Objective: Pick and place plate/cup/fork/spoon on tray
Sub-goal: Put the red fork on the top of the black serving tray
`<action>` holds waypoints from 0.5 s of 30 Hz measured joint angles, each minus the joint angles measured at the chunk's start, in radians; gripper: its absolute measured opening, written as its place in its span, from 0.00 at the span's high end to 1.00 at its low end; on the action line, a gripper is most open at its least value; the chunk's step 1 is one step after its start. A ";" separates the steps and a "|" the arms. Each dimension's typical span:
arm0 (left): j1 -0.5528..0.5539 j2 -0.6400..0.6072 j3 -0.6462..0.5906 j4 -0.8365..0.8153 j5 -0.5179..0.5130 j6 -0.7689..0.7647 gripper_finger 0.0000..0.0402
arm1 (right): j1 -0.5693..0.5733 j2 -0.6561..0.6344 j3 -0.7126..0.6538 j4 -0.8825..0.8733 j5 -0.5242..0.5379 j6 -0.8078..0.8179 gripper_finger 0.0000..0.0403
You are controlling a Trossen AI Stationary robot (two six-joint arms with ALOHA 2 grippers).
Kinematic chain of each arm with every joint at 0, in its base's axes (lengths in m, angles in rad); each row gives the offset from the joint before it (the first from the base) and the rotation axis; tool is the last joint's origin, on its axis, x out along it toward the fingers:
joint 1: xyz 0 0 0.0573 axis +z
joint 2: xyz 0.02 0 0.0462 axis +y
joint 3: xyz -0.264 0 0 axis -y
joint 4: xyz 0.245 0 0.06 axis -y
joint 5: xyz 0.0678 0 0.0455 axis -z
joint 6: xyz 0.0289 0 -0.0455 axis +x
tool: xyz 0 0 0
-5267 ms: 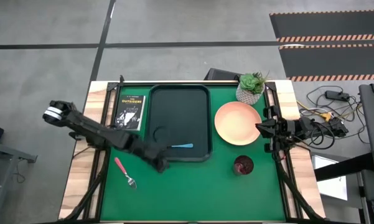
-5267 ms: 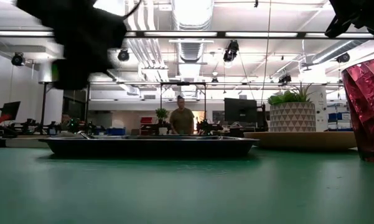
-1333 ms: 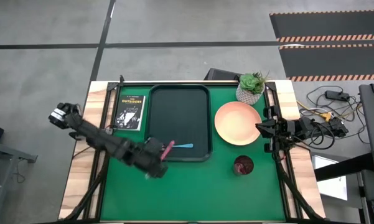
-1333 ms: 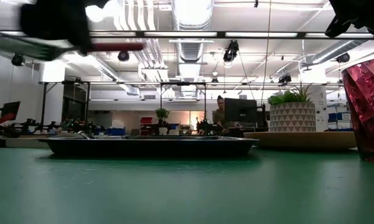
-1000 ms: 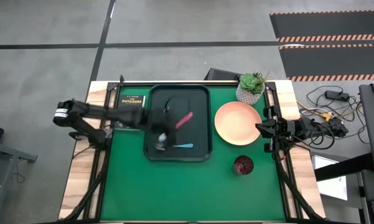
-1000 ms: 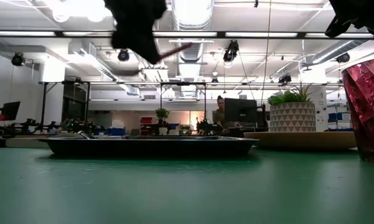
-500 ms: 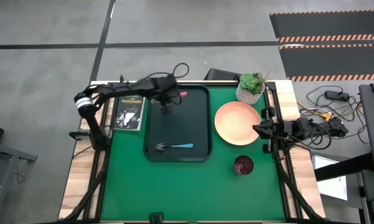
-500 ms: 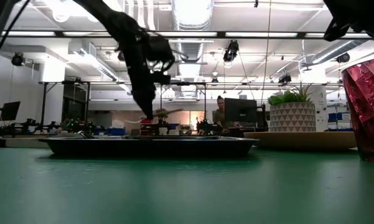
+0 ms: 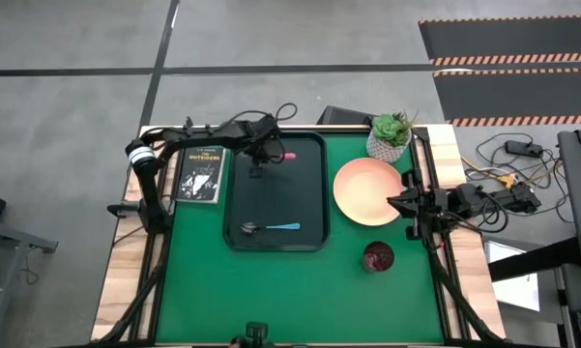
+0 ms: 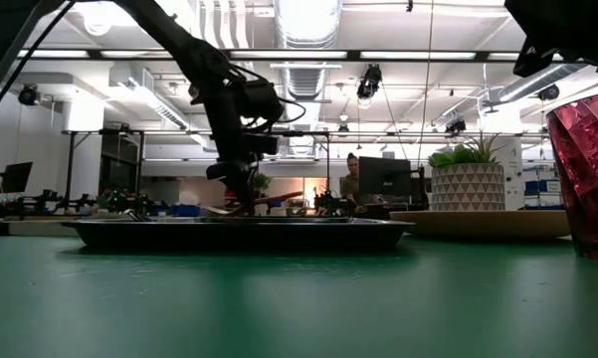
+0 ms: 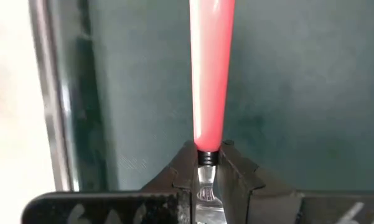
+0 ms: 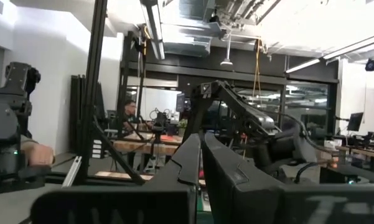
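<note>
Two of the four table pieces are on or over the tray [image 9: 309, 145] in the high view: the spoon [image 9: 271, 228] lies near its front edge, and the left gripper [image 9: 258, 160] holds the fork [image 9: 278, 155] over the far left corner, handle pointing toward the tray's middle. The plate [image 9: 369, 191] and the cup [image 9: 378, 257] sit on the green table [image 9: 271, 290] to the right, apart from the tray. The right gripper [image 9: 394, 204] waits at the plate's right edge, beside the potted plant [image 9: 391, 135]; a book [image 9: 202, 174] lies left of the tray.

In the low view, the fork [image 10: 269, 203] tilts just above the tray rim [image 10: 237, 231], low enough, I judge, to be let go without bouncing.

The left wrist view shows the fingers [image 11: 174, 180] pinched narrowly on the fork's metal neck [image 11: 206, 174], which keeps the handle free to lie flat.

In the right wrist view the right gripper [image 12: 201, 163] has its fingers pressed together, holding nothing.
</note>
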 joint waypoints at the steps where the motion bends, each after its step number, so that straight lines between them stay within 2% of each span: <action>1: 0.002 0.001 0.000 0.016 0.003 0.000 0.94 | 0.000 0.000 0.000 -0.004 0.002 0.006 0.98; 8: 0.017 0.018 0.000 0.070 0.029 -0.096 0.94 | 0.000 0.000 0.000 -0.013 0.006 0.022 0.98; 15: 0.023 0.055 -0.007 0.065 0.034 -0.107 0.94 | 0.000 0.000 0.000 -0.015 0.005 0.021 0.98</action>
